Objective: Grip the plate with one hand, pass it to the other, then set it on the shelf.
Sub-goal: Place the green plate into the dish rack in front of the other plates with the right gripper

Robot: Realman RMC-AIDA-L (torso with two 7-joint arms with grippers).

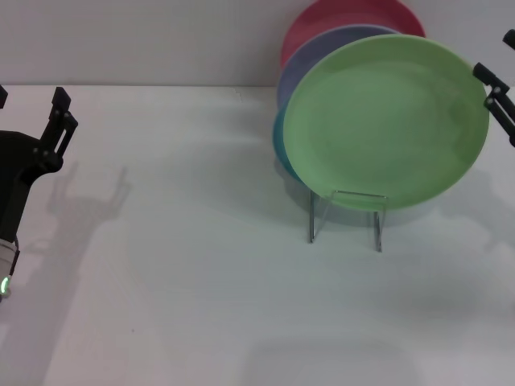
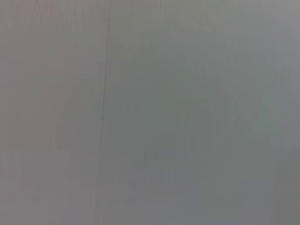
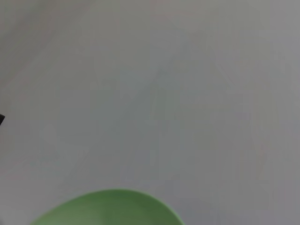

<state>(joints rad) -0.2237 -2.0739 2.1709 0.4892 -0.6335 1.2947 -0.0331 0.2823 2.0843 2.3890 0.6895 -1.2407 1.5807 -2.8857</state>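
Not much going on in the right wrist view: a curved slice of the light green plate (image 3: 110, 209) pokes up from the bottom edge, left of centre. The rest is plain pale grey surface (image 3: 187, 93) (probably the table or wall, hard to say). A tiny dark sliver sits at the left edge.

plate (image 1: 386, 133): showing light green, plain
shelf (image 1: 346, 213): showing silver wire
plates behind: showing lavender (image 1: 322, 56), pink-red (image 1: 338, 16), teal (image 1: 282, 153)
table (image 1: 201, 281): showing white
grippers: showing black, left (image 1: 58, 121), right (image 1: 495, 96)
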